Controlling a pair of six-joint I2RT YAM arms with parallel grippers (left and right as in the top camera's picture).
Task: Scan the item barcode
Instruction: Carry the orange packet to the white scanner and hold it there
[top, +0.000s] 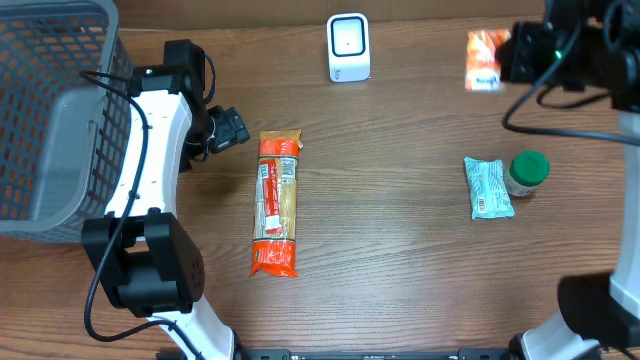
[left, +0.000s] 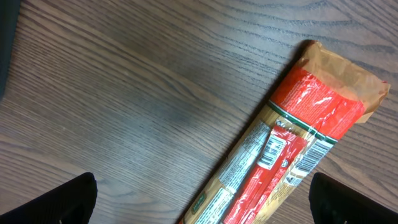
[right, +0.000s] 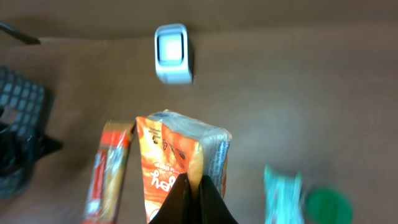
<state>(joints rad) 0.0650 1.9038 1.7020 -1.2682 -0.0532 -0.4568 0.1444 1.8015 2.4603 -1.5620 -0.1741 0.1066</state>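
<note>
Pinching the near edge of the orange packet (right: 181, 155), your right gripper (right: 194, 198) has its fingers closed tight, and the packet stands out ahead of them. From overhead the packet (top: 484, 60) sits near the table's (top: 400, 260) far edge. It is well apart from the white scanner (top: 348, 47) to its left, with bare wood between them. Nearer you on that side, a teal pouch (top: 487, 187) lies touching a green-lidded jar (top: 527, 172). A wide bare stretch runs from there to the long pasta packet (top: 277, 203). Your left gripper (top: 228, 130) is spread wide and holds nothing, just beside the pasta packet's far end. Behind that arm, the grey basket (top: 50, 100) fills the far left corner and overhangs the table's edge.
</note>
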